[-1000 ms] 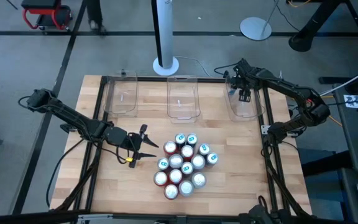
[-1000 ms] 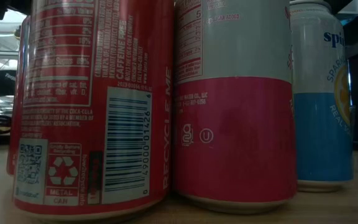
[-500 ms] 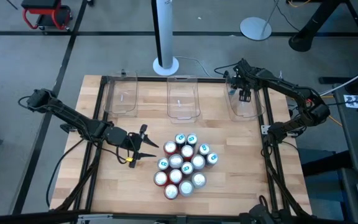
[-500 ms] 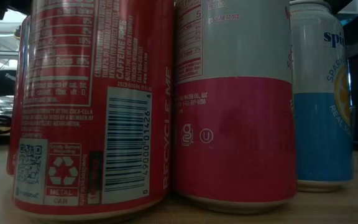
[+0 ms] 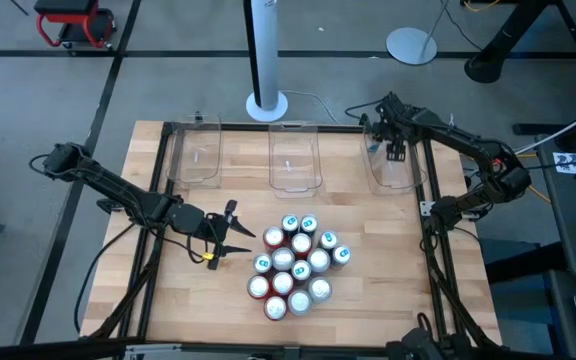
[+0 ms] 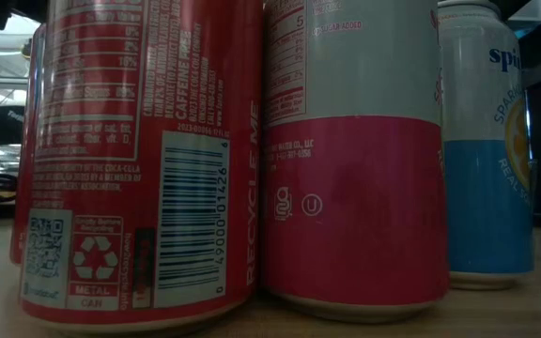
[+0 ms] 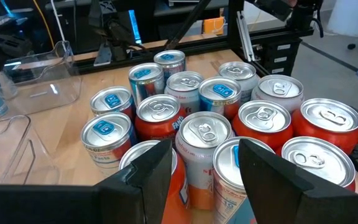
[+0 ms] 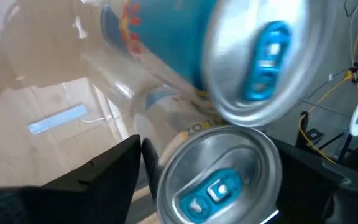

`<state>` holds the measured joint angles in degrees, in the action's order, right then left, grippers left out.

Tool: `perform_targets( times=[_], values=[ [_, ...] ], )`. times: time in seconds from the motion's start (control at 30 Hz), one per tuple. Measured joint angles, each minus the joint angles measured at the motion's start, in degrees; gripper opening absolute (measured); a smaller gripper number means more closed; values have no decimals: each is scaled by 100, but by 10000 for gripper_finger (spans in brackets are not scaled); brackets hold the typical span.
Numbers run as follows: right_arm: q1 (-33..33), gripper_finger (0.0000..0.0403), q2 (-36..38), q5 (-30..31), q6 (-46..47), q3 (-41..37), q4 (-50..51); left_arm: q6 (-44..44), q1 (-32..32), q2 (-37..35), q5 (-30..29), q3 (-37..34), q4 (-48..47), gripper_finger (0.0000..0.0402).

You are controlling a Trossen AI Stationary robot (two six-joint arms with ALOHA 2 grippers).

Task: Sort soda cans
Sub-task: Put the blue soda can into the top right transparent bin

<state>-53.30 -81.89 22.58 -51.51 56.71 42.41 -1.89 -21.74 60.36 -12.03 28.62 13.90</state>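
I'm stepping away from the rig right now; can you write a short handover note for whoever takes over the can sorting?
Right gripper: open over the right-hand bin at the table's far edge, with a teal-blue can between its fingers and another lying beyond it.
Left gripper: open, empty, just left of the can cluster.
Done: teal-blue cans begun in the right-hand bin.
Left: the cluster of red, silver-and-red and teal-blue cans mid-table; the middle bin and left bin show no cans.

Right claw [image 5: 395,153] a touch farther over the right-hand bin [image 5: 392,172] (fingers wider apart).
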Motion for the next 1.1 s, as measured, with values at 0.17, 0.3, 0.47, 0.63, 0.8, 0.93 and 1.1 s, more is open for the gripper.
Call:
perform_targets(
  times=[0.17,0.3,0.47,0.63,0.8,0.93,1.1],
  values=[
    [0,310,0,30,2,216,190,0,0,0,0,0,1,175],
    [0,310,0,101,4,405,410,0,2,0,0,0,-1,175],
    [0,310,2,101,2,623,671,0,2,0,0,0,-1,175],
    [2,310,2,99,4,901,1062,0,2,0,0,0,-1,175],
    [116,310,7,-32,5,1356,1734,0,2,2,0,0,-1,175],
    [505,310,9,-73,29,1666,2122,0,2,0,0,0,1,175],
    [1277,310,13,-297,46,1978,2261,2,2,1,0,0,3,175]
  ],
)
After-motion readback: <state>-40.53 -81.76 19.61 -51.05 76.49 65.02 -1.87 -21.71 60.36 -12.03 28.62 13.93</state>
